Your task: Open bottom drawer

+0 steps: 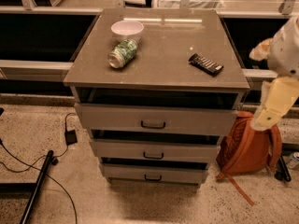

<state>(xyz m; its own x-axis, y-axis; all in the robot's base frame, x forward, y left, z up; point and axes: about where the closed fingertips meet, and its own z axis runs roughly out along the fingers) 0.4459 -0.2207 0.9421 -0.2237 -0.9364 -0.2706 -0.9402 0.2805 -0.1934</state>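
Gripper [267, 112], at the end of the pale arm [286, 55] that enters from the right edge: it hangs pointing down, beside the cabinet's right flank and above the orange backpack [247, 146]. It is spread open. It touches nothing and is well apart from any handle.

Bottom drawer [187, 175]: lowest of three grey fronts, near the floor, with its small dark bar handle [153, 177] at centre. A dark slit runs above the front, but the front sits about in line with those of the middle drawer [191, 152] and top drawer [196, 120]. Judged state: not yet pulled out, so the whole task is left, namely reaching, grasping the handle and drawing outward.

Arm pose: upper segment high at the right, lower segment angled down and inward. It would need to descend and swing left across the cabinet face.

Cabinet top [159, 73]: carries a white bowl [127, 30], a can [123, 53] lying on its side, and a dark flat packet [205, 64].
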